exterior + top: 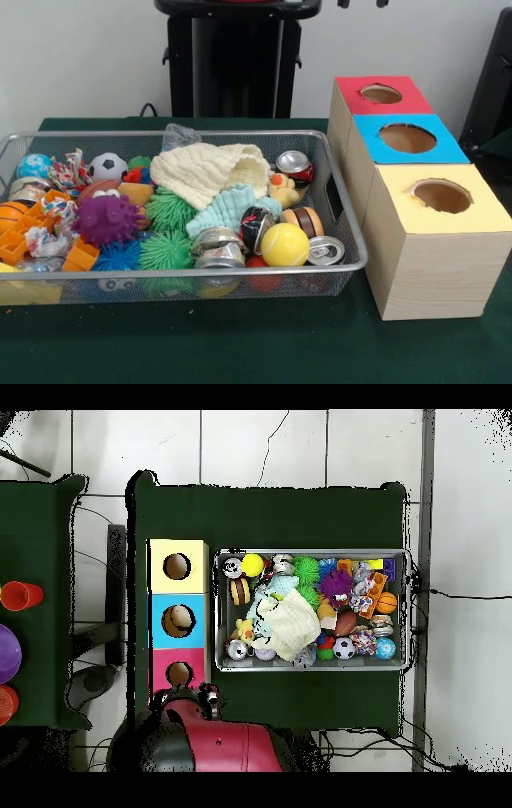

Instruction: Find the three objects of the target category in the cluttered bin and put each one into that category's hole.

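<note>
The silver wire-mesh bin [332, 172] [312, 554] sits crammed with toys beside the blue-topped wooden box's round hole [407, 138] [178, 620]. A clear crinkled film piece [179, 136] pokes out behind the cream cloth [210, 170]. Only the fingers' [362, 3] tips show; whether they are spread, I cannot tell.

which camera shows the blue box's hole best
The overhead view: it looks straight down the hole, showing a full circle with something pale inside. The front view shows the hole only obliquely, as a flattened oval with brown inner wall.
</note>
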Controlling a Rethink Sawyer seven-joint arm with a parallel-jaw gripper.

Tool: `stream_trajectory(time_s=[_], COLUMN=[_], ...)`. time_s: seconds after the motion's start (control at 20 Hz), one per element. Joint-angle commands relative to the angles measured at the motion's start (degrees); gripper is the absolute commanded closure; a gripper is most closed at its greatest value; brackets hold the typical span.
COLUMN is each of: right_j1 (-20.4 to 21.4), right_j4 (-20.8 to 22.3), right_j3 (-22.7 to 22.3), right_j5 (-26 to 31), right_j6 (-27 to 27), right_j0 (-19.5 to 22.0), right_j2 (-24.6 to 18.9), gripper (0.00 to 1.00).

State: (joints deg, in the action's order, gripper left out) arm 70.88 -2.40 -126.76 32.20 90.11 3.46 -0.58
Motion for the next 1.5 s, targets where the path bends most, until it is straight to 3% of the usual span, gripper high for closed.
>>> stream_trajectory(time_s=[0.05,0.35,0.65,0.95,1.5], right_j1=[-0.24,-0.47,-3.83,-5.14,-12.24], right_j4=[-1.76,-2.16,-0.86,1.51,7.64], right_j3=[-3.1,-5.02,-8.27,-7.97,-5.77], right_j5=[-1.71,-4.36,-12.26,-13.13,-17.78], right_j6=[3.21,1.87,-1.53,0.13,-1.32], right_j0=[1.31,2.73,9.73,12.14,18.79], right_j2=[-4.29,-5.25,-10.37,-13.0,-17.92], gripper=[0.0,0.0,0.0,0.0,0.0])
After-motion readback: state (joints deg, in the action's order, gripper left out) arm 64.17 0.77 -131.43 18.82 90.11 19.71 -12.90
